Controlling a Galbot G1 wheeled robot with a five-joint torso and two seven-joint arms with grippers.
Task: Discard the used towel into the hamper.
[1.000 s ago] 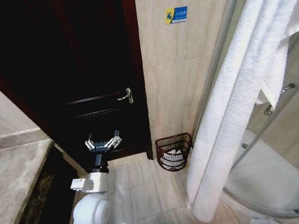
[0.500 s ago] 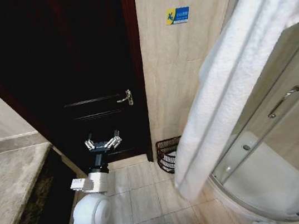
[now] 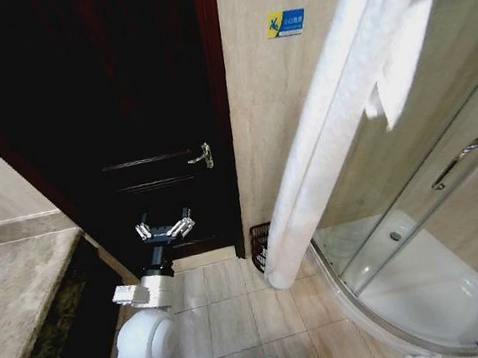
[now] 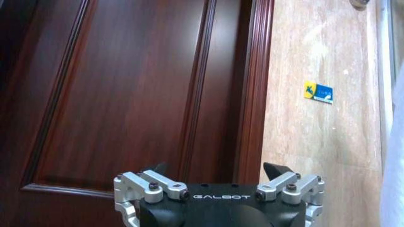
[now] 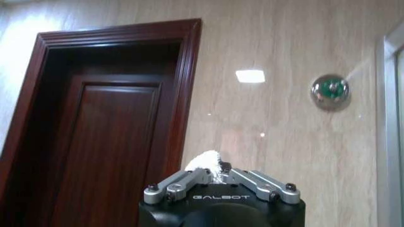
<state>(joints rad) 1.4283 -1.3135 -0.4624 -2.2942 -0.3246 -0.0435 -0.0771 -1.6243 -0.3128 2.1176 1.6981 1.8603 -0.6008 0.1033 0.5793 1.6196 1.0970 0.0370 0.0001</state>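
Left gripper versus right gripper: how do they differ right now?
The left gripper is open and empty, held low in front of the dark door; the right gripper is shut on the white towel, a tuft poking between its fingers. The left gripper points at the door panel, the right at the tiled wall. Both carry the same Galbot marking.

The towel (image 3: 331, 129) is thick white terry cloth, nubby and matt. The hamper (image 3: 258, 246) looks like thin dark ribs, wicker or wire, I can't tell which. The door (image 4: 139, 94) is polished reddish-brown wood with a soft sheen and a brass-looking metal handle (image 3: 202, 156). The walls (image 5: 277, 118) are smooth beige stone tile, and the floor tiles (image 3: 232, 311) are glossy. The counter (image 3: 13, 294) is mottled stone. The left gripper (image 4: 218, 172) and right gripper (image 5: 218, 172) are brushed silver metal on matt black bodies.
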